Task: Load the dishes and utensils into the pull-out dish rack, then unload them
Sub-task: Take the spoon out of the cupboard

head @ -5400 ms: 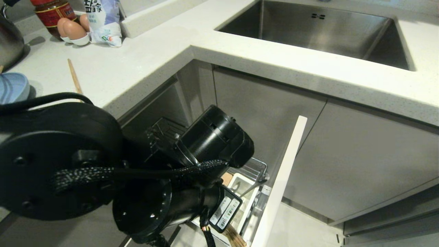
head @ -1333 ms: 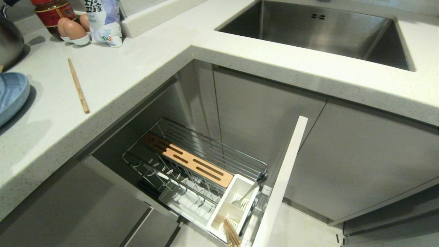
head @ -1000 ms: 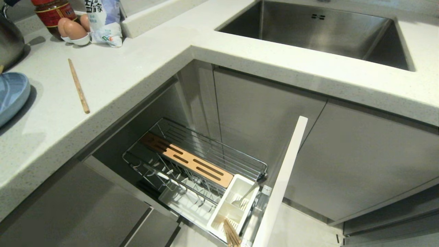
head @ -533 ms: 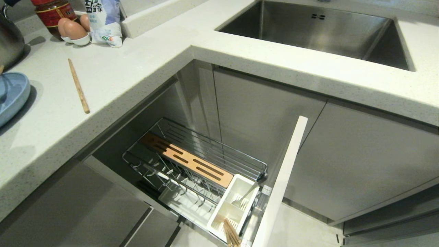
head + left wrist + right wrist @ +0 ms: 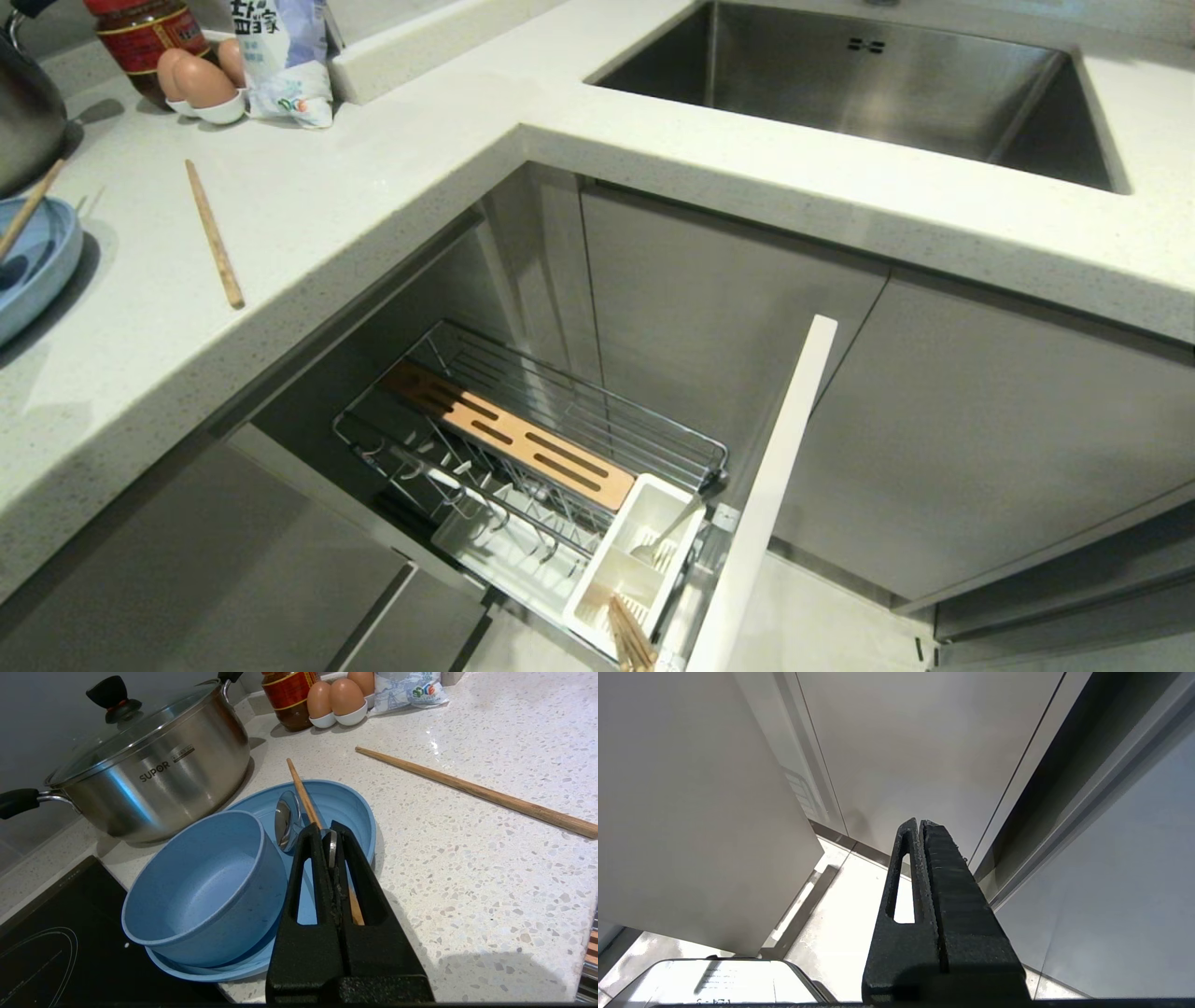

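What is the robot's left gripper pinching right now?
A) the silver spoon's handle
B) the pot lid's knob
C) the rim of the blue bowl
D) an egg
A: in the left wrist view the left gripper is shut on the spoon handle, with the spoon's bowl over the blue plate beside a chopstick.

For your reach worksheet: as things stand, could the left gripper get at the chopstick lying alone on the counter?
Probably yes. The left gripper is shut on the spoon over the plate; the lone chopstick lies unobstructed on bare counter nearby, but the spoon must go first.
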Motion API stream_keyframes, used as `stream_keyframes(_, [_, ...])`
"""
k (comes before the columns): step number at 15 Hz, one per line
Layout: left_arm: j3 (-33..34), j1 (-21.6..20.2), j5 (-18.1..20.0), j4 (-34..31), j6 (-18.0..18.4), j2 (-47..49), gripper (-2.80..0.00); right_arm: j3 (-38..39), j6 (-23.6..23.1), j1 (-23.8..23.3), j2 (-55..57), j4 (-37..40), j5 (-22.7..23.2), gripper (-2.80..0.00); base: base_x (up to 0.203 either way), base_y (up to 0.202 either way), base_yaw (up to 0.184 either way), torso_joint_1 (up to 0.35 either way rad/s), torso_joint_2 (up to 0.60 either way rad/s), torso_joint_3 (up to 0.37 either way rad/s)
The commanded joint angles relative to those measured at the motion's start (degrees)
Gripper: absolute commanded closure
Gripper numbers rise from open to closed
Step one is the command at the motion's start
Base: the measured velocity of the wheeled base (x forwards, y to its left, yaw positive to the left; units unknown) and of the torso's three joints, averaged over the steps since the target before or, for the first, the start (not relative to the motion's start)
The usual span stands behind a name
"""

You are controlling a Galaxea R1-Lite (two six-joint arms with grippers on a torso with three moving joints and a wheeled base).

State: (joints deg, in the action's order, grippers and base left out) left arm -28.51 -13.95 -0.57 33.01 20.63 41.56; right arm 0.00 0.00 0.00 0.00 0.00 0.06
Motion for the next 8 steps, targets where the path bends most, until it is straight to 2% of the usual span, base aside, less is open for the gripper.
stream_keyframes(1, [0.04,-0.03,-0.04,0.15,0.12,0.12,0.0,0.0,0.0,0.0,0.0,0.0,0.02,0.0,0.0,0.0,0.0,0.0,0.0,0.0])
stream_keyframes(7, [-0.15,-0.2,0.4,0.21,0.19,-0.24,0.0,0.0,0.0,0.0,0.0,0.0,0.02,0.0,0.0,0.0,0.0,0.0,0.0,0.0])
stream_keyframes(8, [-0.14,-0.2,0.4,0.12,0.22,-0.27,-1.43,0.0,0.0,0.0,0.0,0.0,0.02,0.0,0.0,0.0,0.0,0.0,0.0,0.0])
